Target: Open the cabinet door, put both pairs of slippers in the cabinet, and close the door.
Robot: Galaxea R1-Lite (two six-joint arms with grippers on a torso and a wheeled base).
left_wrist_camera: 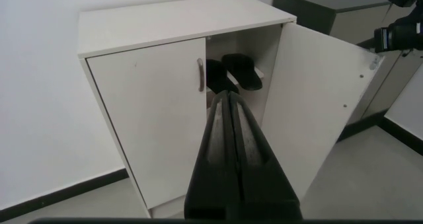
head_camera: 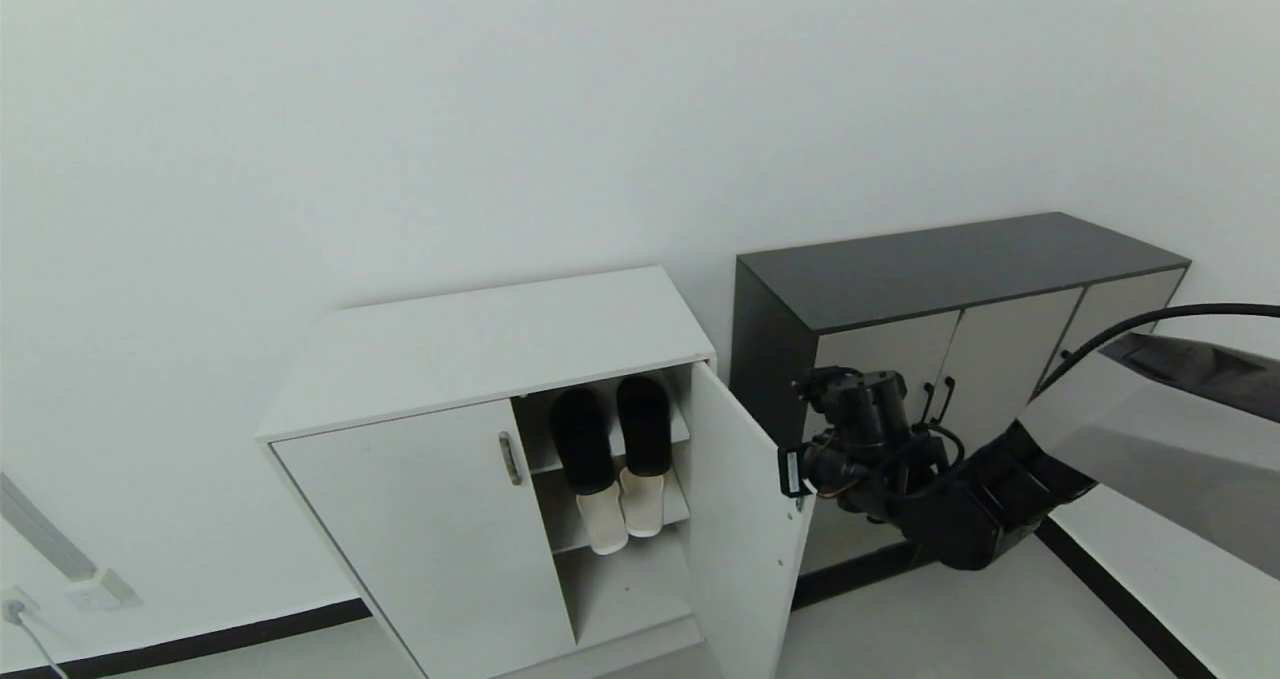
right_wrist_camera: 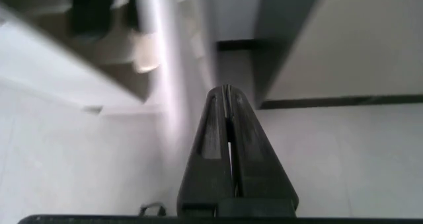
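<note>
cabinet door (head_camera: pixel 745 519) stands swung wide open in the lower middle of the head view. it is hinged on the right side of the white cabinet (head_camera: pixel 480 349), and its free edge points toward the lower right of the frame. its long axis is upright, and the inner face is turned toward the open shelves. inside, the black pair of slippers (head_camera: pixel 610 434) lies on the upper shelf with the white pair (head_camera: pixel 625 509) on the shelf just below, both pairs with their length running into the cabinet. the other door (head_camera: pixel 430 539), to the left, is closed.

the right gripper (head_camera: pixel 792 471) sits right of centre in the head view, just at the door's free edge, on the outer side, between the door and the dark cabinet (head_camera: pixel 950 269) behind it. its fingers are pressed together with nothing between them. whether the tip is touching the door edge or is just beside it cannot be told. the left gripper (left_wrist_camera: pixel 230 102) is in front of the cabinet, facing the opening, also pinched closed and holding nothing.

with both pairs on the shelves, the part left looks to be closing the door. that turns on one relation: the door's outer face lies just to the left of the right gripper in the head view, so a push toward the left and back should swing it on its hinge. the right arm is the nearer one and is on the proper side. the left arm faces the inner side and would be in the door's path if it came closer.
</note>
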